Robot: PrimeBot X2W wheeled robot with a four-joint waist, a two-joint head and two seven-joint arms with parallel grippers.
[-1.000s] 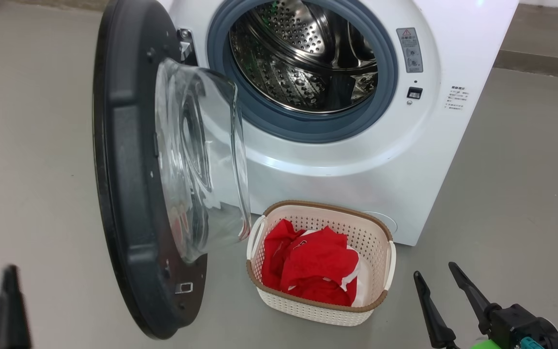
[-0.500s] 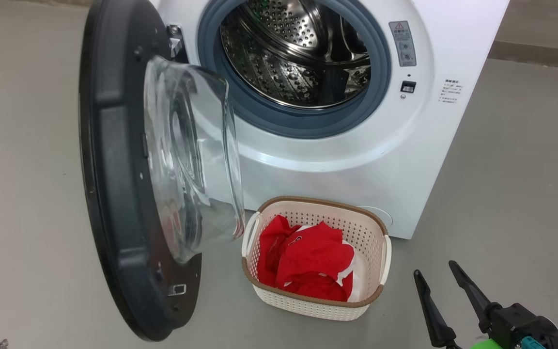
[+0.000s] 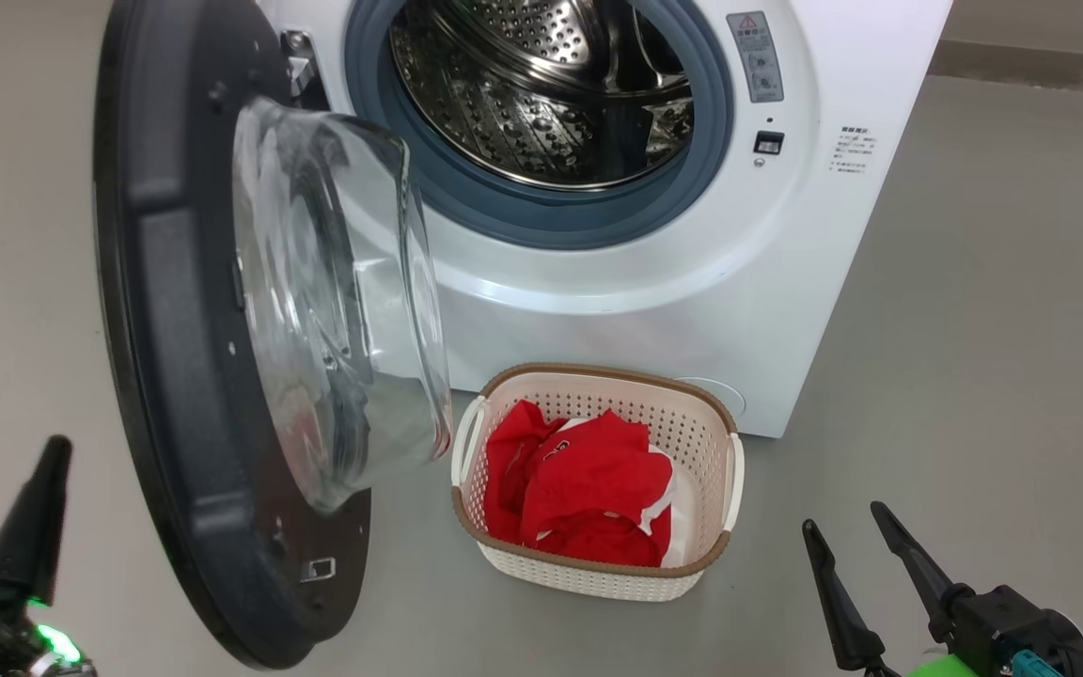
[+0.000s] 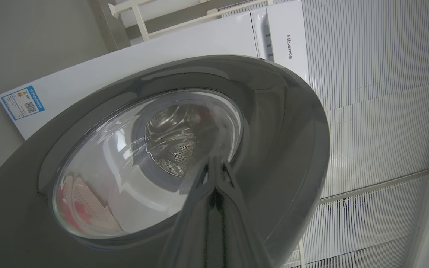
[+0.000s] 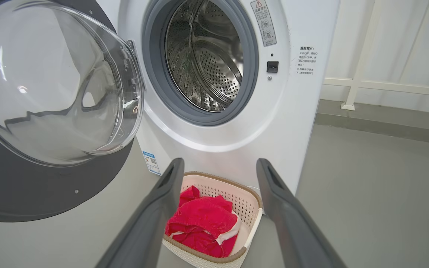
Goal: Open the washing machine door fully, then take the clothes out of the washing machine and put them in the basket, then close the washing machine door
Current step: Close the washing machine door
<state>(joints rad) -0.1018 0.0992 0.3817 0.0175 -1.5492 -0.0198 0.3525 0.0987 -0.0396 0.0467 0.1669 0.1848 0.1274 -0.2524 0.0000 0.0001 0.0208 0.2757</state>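
Note:
The white washing machine (image 3: 786, 282) stands with its steel drum (image 3: 541, 94) bare inside. The washing machine door (image 3: 156, 329) hangs open to the left, its glass bowl (image 3: 335, 282) bulging toward the basket. The basket (image 3: 598, 371) sits on the floor before the machine, with the red clothes (image 3: 588, 480) in it. My left gripper (image 3: 57, 447) is shut and holds nothing, at the lower left outside the door. In the left wrist view my left gripper (image 4: 216, 160) points at the door's outer face (image 4: 281, 130). My right gripper (image 3: 844, 523) stands open, right of the basket. In the right wrist view my right gripper (image 5: 220, 163) frames the clothes (image 5: 199, 219).
Grey floor (image 3: 974, 329) spreads right of the machine and around the basket. A white railing (image 5: 385, 87) and a pale wall stand behind the machine's right side. White ribbed panels (image 4: 367, 111) show beyond the door in the left wrist view.
The head camera has shifted, so machine, door and basket sit further left in the picture. My left gripper dropped out of view and has risen again at the lower left. The right gripper has stayed put.

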